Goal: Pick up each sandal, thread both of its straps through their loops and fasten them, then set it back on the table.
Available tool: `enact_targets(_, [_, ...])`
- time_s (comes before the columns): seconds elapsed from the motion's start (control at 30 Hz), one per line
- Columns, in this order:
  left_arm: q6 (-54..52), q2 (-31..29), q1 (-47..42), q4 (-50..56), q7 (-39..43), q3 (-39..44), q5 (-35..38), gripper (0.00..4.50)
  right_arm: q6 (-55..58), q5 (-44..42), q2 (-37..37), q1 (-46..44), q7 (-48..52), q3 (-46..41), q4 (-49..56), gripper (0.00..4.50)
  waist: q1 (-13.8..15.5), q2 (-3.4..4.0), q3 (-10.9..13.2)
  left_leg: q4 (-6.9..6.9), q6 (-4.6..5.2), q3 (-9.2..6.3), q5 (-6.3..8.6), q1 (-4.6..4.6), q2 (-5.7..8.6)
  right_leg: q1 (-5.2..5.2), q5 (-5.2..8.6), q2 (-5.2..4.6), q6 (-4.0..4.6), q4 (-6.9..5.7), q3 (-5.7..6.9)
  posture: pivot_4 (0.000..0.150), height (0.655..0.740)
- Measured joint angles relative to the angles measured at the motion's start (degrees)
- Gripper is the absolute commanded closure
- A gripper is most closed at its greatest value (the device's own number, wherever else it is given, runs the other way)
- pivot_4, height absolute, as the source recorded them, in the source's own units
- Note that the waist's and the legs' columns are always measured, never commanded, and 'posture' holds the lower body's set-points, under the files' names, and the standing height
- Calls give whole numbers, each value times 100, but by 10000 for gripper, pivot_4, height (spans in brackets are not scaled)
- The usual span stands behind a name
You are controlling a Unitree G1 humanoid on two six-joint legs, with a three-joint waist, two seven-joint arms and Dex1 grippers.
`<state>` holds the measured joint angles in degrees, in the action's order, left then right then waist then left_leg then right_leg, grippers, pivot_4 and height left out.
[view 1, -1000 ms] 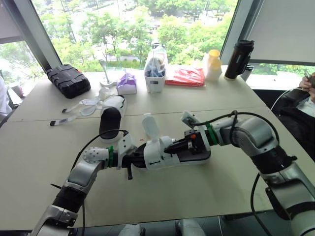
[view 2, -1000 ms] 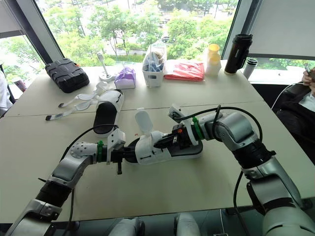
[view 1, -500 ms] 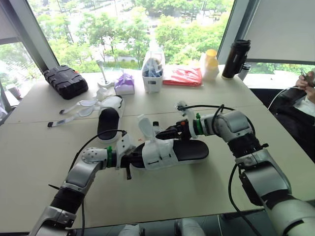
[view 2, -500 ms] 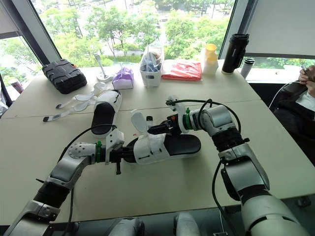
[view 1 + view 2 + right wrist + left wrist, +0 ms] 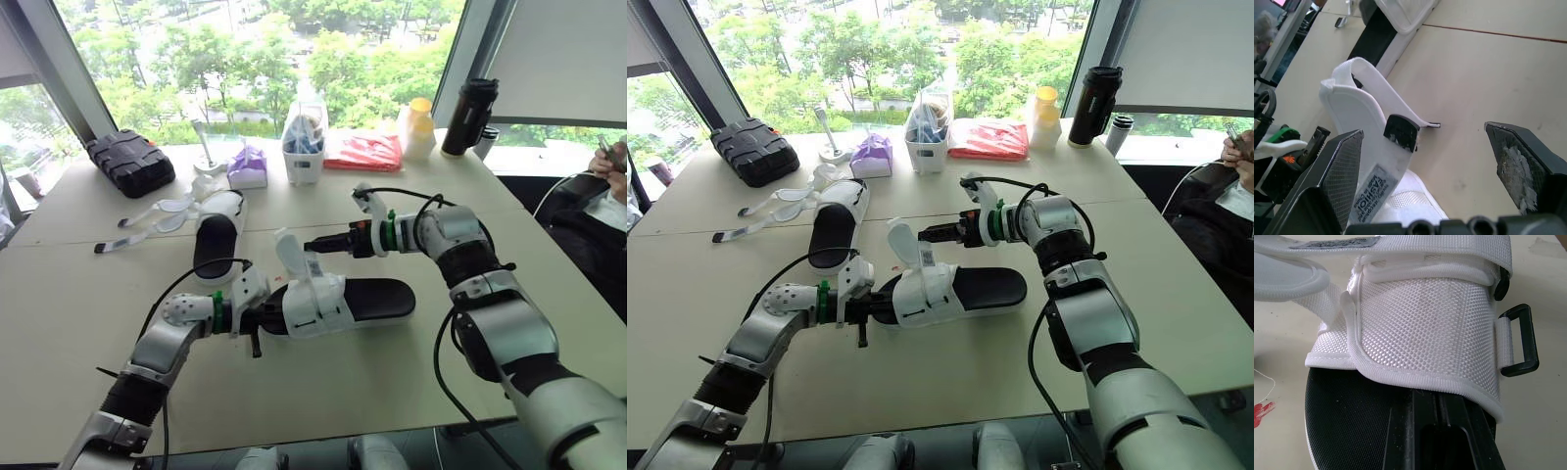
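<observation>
While the left claw [image 5: 263, 318] clamps the sandal [image 5: 343, 299] by its toe on the table [image 5: 392, 392], the right claw [image 5: 325, 243] hangs spread wide beside 1 raised strap [image 5: 291, 257]
Risk: strap loose, buckle [image 5: 1520, 340] empty; a skewed pinch could fold the strap or drag the sandal from the left grip

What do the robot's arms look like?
The left arm and right arm are chunky silver-grey tubes with white covers and black joints. Each wrist wears a green ring, and thin black cables loop outside them. Each ends in two flat black fingers.
</observation>
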<state>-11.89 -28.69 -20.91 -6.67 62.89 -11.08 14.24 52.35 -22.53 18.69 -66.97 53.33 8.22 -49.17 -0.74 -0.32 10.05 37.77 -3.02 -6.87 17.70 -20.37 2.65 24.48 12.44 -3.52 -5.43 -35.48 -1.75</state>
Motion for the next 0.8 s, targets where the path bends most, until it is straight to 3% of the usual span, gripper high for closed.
enact_targets(0.17, [0,0,2,1,0,0,0,45000,-167,172,-229,-30,226,-17,-300,2023,-6,4,2,0,0,0,0,0,0,0,0,1,0,-1,0,1500,7400])
enact_targets(0.2, [0,0,3,3,-1,0,0,45000,-167,183,-260,-30,280,-17,-300,4404,-5,4,2,0,0,0,0,0,0,0,0,1,0,-1,0,1500,7400])
enact_targets(0.27, [0,-1,10,10,-7,0,0,45000,-167,216,-312,-30,352,-21,-300,10282,-6,4,2,0,0,0,0,0,0,0,0,0,0,-1,0,1500,7400])
enact_targets(0.5, [0,0,23,21,-23,1,0,45000,-241,325,-430,-30,389,-183,-317,44647,-8,5,2,0,0,-1,0,0,0,0,0,0,0,-1,0,1500,7400])
enact_targets(0.8, [-18,0,36,57,-51,-2,0,45000,-105,379,-240,-24,618,-216,-9,44647,-5,8,4,0,0,-1,0,0,0,1,0,0,0,-1,0,1500,7400])
